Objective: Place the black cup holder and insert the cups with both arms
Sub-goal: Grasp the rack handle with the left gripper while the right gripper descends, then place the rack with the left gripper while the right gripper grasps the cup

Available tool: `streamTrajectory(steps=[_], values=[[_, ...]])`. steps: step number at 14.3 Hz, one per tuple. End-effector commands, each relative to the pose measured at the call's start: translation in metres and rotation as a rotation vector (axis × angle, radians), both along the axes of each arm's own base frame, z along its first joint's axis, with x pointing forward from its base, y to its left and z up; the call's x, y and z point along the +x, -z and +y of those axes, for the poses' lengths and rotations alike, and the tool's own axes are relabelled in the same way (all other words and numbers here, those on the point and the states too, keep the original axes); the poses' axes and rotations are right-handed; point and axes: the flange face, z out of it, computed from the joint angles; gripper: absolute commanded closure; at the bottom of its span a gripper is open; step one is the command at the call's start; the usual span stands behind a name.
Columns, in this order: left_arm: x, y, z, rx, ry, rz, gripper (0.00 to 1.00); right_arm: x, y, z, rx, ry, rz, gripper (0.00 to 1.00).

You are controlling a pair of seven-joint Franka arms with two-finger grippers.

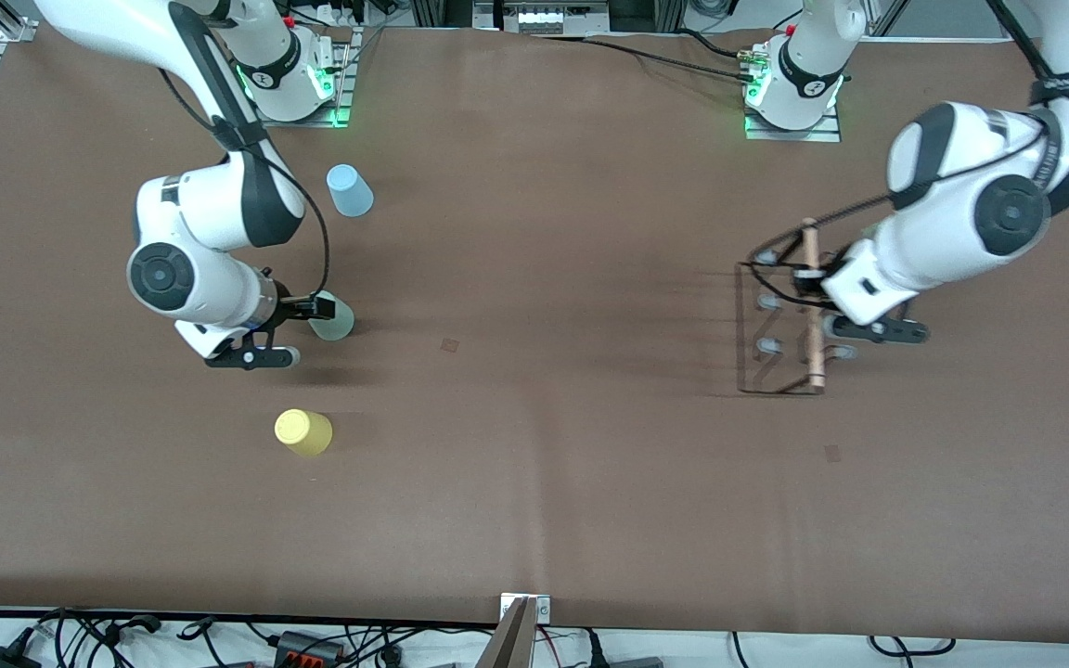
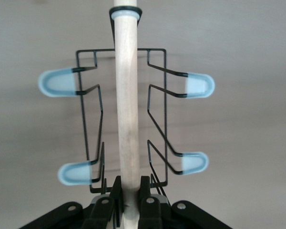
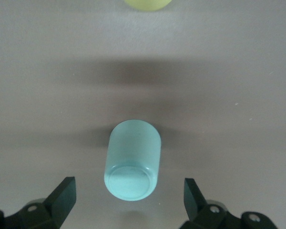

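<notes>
My left gripper (image 1: 814, 291) is shut on the light wooden rod (image 2: 127, 109) of the black cup holder (image 1: 769, 327), toward the left arm's end of the table. In the left wrist view both fingers (image 2: 115, 195) clamp the rod, and pale blue-tipped pegs (image 2: 61, 82) stick out on both sides. I cannot tell whether the rack touches the table. My right gripper (image 1: 298, 325) is open over the mint green cup (image 1: 334, 318), which stands upside down between the spread fingers (image 3: 62, 195) in the right wrist view (image 3: 133, 157). The yellow cup (image 1: 303, 432) stands nearer the front camera. The light blue cup (image 1: 350, 190) stands farther.
The brown table (image 1: 544, 445) holds all three cups at the right arm's end. The yellow cup's edge shows in the right wrist view (image 3: 148, 4). Cables and a metal bracket (image 1: 523, 612) lie along the table's front edge.
</notes>
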Motion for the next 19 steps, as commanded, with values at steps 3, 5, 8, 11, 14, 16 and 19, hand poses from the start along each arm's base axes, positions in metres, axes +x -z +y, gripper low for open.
streamTrajectory(steps=[3,5,8,11,14,16,19], values=[[-0.011,-0.007,-0.163,-0.020,0.012,0.036,1.00,-0.024,0.024,0.003,-0.006,0.044,0.004,0.00],[-0.017,-0.002,-0.217,-0.022,-0.019,0.045,1.00,-0.025,0.033,0.004,-0.013,0.059,0.013,0.00],[-0.031,0.012,-0.288,-0.032,-0.032,0.065,1.00,-0.025,0.040,0.004,-0.021,0.088,0.020,0.00],[-0.044,0.026,-0.335,-0.061,-0.045,0.051,1.00,-0.025,0.049,0.003,-0.021,0.091,0.023,0.00],[-0.061,0.040,-0.368,-0.100,-0.025,0.017,1.00,-0.025,0.053,0.003,-0.022,0.091,0.025,0.00],[-0.072,0.045,-0.382,-0.103,-0.009,0.011,0.99,-0.025,0.057,0.003,-0.024,0.091,0.031,0.00],[-0.074,0.058,-0.385,-0.092,-0.016,0.023,0.92,-0.026,0.058,0.003,-0.025,0.089,0.037,0.20]])
